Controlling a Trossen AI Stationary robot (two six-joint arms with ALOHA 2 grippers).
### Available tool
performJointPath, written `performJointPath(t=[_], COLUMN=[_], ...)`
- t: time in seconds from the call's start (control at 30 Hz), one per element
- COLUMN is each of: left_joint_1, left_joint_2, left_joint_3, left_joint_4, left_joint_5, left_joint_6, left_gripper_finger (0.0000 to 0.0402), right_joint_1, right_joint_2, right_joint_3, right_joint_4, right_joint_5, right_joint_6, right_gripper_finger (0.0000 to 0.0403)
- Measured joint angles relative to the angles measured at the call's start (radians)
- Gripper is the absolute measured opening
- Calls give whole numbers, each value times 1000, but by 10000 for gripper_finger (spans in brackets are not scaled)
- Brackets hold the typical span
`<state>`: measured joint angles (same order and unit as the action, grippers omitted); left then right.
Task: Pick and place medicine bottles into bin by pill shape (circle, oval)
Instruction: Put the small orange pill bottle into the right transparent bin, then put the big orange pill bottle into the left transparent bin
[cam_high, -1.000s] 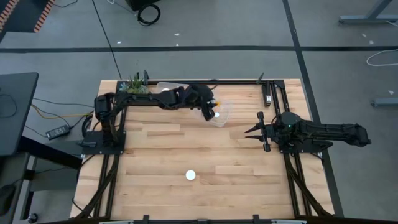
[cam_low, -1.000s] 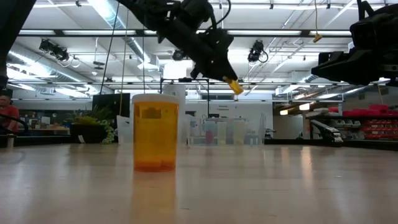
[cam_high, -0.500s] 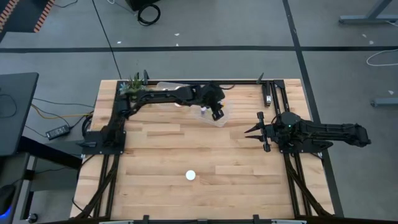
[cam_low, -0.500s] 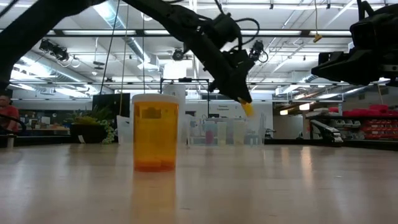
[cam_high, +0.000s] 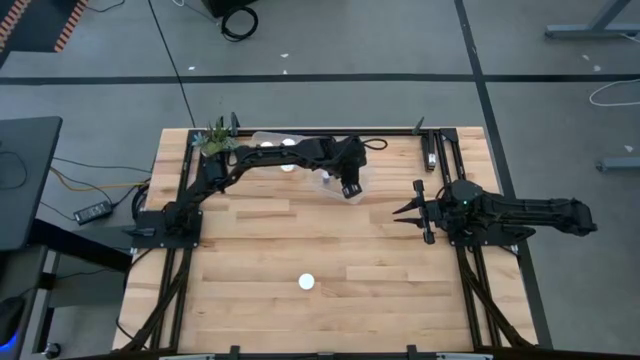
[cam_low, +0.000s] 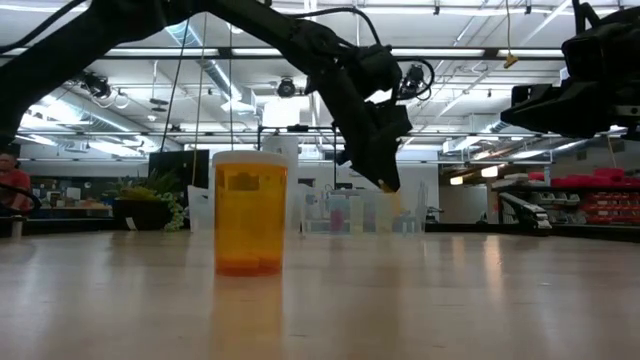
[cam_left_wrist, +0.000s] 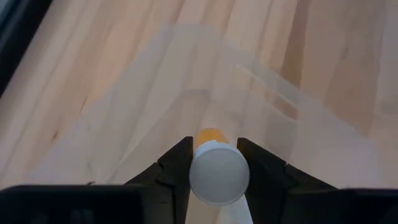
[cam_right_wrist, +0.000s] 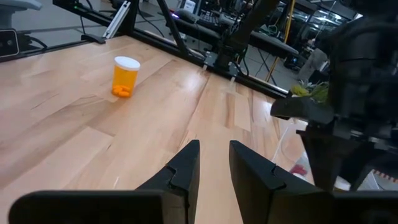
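High view: the left tool (cam_high: 350, 189) is clamped on a small medicine bottle (cam_left_wrist: 216, 169) over a clear bin (cam_high: 362, 180) at 12 o'clock; the right tool (cam_high: 402, 212) waits at 3 o'clock, fingers apart; another bottle (cam_high: 307, 282) stands at 6 o'clock on the surface (cam_high: 380, 290).

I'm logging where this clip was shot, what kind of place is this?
Probably a robotics lab or workshop in a big industrial hall. The low view shows exposed ceiling ducts and strip lights and shelving behind; the high view shows a butcher-block table with a black frame on a grey taped floor.
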<state>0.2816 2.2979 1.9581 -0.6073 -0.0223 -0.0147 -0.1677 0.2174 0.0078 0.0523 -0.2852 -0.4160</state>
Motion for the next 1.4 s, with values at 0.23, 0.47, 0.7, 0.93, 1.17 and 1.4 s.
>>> performJointPath(t=[0.23, 0.47, 0.7, 0.93, 1.17, 1.4], left_joint_1=[2, 1, 1, 1, 1, -4], left_joint_2=[3, 3, 3, 3, 3, 0], left_joint_3=[0, -1, -1, -1, -1, 0], left_joint_4=[-12, -19, -19, -19, -17, -22], left_joint_5=[0, 0, 1, 1, 1, -4], left_joint_6=[12, 27, 28, 29, 30, 77], left_gripper_finger=[139, 128, 148, 140, 116, 127], right_joint_1=[0, 0, 0, 0, 0, 0], right_joint_2=[0, 0, 0, 0, 0, 0], right_joint_3=[0, 0, 0, 0, 0, 0], right_joint_4=[0, 1, 1, 1, 1, 1], right_joint_5=[0, 0, 0, 0, 0, 0], right_joint_6=[0, 0, 0, 0, 0, 0], right_gripper_finger=[93, 93, 93, 93, 93, 93])
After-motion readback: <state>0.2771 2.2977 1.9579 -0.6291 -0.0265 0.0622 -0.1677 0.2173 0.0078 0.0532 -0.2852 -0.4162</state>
